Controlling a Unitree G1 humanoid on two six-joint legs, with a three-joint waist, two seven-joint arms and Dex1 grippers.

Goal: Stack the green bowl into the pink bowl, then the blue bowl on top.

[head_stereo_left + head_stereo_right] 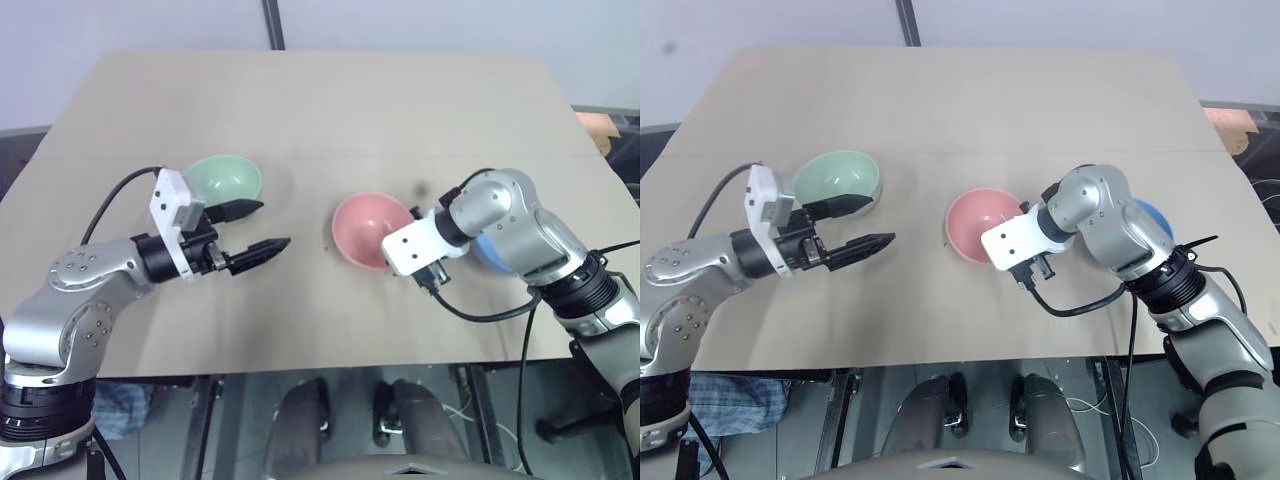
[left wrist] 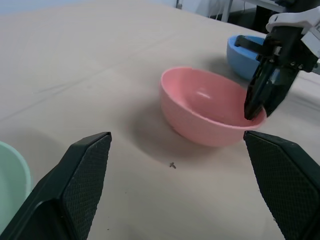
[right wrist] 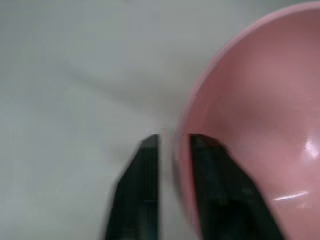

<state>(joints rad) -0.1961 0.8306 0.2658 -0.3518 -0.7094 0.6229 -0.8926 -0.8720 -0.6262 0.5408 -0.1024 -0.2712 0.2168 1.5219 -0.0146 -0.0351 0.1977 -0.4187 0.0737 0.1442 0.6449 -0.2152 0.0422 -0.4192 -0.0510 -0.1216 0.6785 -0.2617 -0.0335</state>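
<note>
1. The left gripper [image 1: 262, 227] is held level well above the table [image 1: 320, 100], pointing toward the pink bowl [image 1: 368, 228]; its jaws are spread wide and empty, beside the green bowl [image 1: 225, 178].
2. The right gripper [image 2: 256, 105] is angled steeply down at the pink bowl's rim, one finger seen inside and one outside the wall, set narrow; a firm grip cannot be told.
3. The blue bowl [image 2: 240, 52] is seen just behind the right wrist.
4. No readable writing is seen.
5. Three bowls are counted, one per colour, all unstacked.
</note>
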